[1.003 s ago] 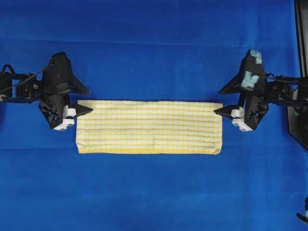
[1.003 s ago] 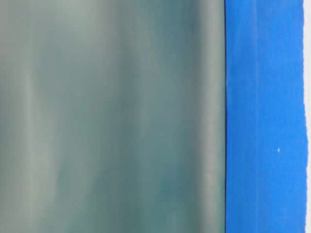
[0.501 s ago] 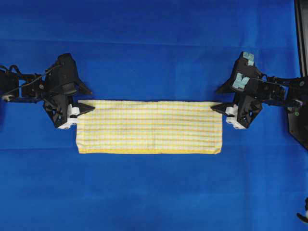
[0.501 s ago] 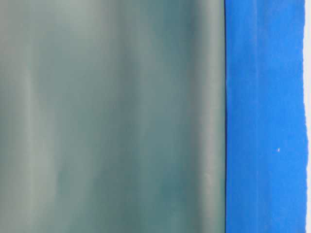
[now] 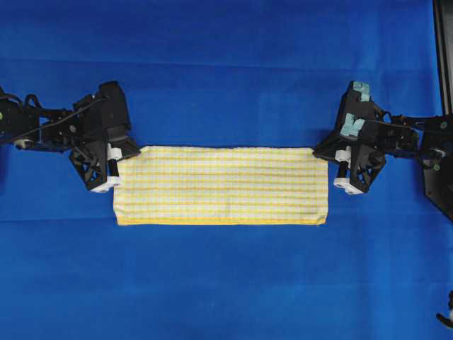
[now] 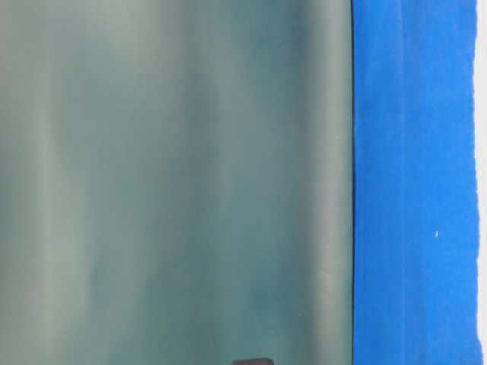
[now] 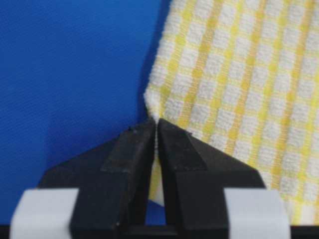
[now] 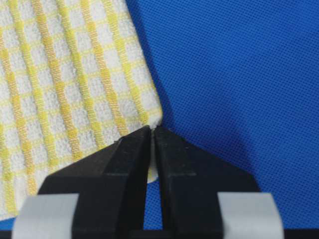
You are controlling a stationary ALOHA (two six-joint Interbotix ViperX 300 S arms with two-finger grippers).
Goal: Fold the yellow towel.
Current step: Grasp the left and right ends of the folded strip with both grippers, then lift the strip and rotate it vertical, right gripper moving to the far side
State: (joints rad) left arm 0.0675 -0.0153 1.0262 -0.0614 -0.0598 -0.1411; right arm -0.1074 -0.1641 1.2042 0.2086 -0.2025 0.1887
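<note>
The yellow towel (image 5: 221, 185) lies folded into a long flat strip across the middle of the blue table cover, white with a yellow check. My left gripper (image 5: 120, 157) is at its far left corner, jaws shut on that corner. In the left wrist view the yellow towel (image 7: 239, 79) is pinched between the black fingertips (image 7: 132, 144) of the left gripper (image 7: 155, 124). My right gripper (image 5: 331, 157) is at the far right corner. The right wrist view shows the right gripper (image 8: 152, 130) shut on the corner of the yellow towel (image 8: 65, 84).
Blue cloth (image 5: 226, 71) covers the whole table around the towel. A black stand (image 5: 440, 163) rises at the right edge. The table-level view is mostly filled by a blurred grey-green surface (image 6: 175, 182) with a blue strip on its right.
Both grippers have moved down onto the towel's far corners and shut on them. The towel's far left edge has shifted slightly to the right.
</note>
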